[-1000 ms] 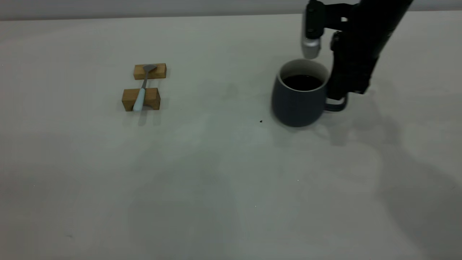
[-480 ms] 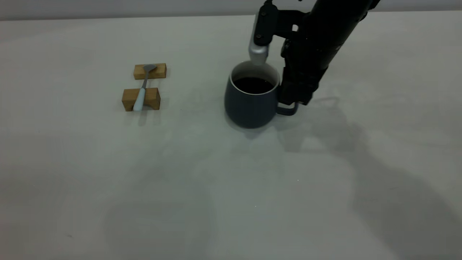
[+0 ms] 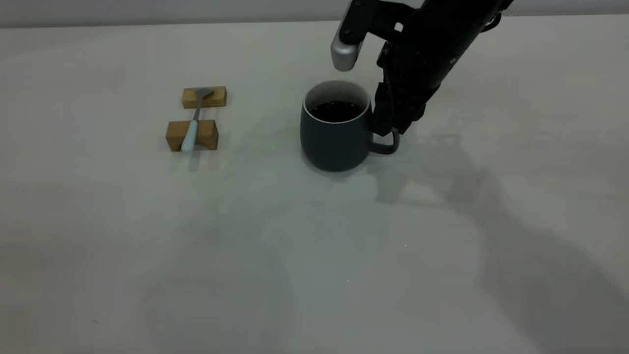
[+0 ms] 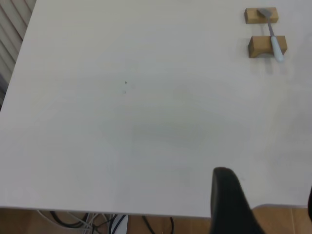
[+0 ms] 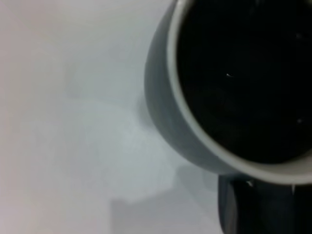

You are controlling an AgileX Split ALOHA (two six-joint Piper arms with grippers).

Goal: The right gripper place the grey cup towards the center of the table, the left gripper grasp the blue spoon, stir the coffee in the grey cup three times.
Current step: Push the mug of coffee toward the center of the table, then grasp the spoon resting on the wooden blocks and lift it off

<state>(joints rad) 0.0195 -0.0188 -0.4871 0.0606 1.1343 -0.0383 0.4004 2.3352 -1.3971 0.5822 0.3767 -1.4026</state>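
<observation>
table off-white, grey cup mid-table

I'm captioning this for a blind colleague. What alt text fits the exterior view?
A grey cup of dark coffee stands near the middle of an off-white table, with the right arm's tool above its rim and handle. Off to one side, a blue spoon lies across two wooden blocks.

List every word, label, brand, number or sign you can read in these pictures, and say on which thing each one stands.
None: no readable text in any view.
The cup, the spoon, the two wooden blocks and the table are plain.
The black right arm shows no legible marking.
</observation>
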